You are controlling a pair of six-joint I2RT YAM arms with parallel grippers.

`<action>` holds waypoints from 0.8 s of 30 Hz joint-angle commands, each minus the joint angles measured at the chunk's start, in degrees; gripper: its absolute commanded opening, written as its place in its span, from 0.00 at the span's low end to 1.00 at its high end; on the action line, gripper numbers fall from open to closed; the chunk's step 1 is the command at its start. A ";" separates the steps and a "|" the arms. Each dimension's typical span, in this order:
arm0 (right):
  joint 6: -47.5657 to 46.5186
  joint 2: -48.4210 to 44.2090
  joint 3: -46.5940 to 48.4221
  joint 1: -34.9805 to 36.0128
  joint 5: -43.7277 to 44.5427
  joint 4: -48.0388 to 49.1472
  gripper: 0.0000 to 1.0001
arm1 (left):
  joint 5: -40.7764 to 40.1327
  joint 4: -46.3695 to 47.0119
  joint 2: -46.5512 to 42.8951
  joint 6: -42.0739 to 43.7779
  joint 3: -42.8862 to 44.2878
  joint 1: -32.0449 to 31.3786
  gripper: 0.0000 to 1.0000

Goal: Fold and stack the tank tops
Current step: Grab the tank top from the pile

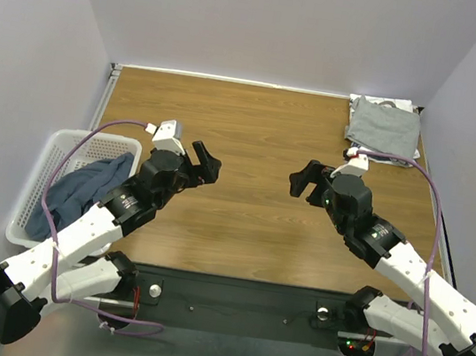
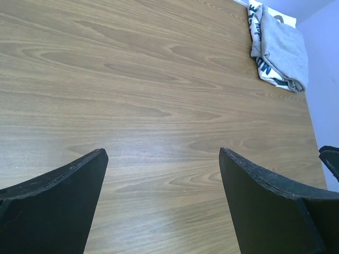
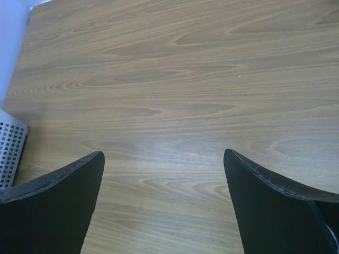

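Observation:
A slate-blue tank top (image 1: 81,193) lies crumpled in the white mesh basket (image 1: 40,168) at the table's left edge. A folded light grey tank top (image 1: 385,126) lies on a white one at the far right corner; the stack also shows in the left wrist view (image 2: 280,47). My left gripper (image 1: 206,163) is open and empty above the bare wood, right of the basket. My right gripper (image 1: 307,181) is open and empty above the middle of the table, well in front of the folded stack. In both wrist views (image 2: 161,159) (image 3: 164,159) only wood lies between the jaws.
The wooden table (image 1: 262,137) is walled at the back and both sides. The basket's corner (image 3: 10,151) shows at the left edge of the right wrist view. Purple cables (image 1: 433,225) run along both arms.

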 commanded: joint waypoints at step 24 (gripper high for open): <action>-2.02 5.78 6.06 -0.01 -9.63 -2.69 1.00 | -17.39 -23.52 11.65 -9.59 14.11 42.50 0.98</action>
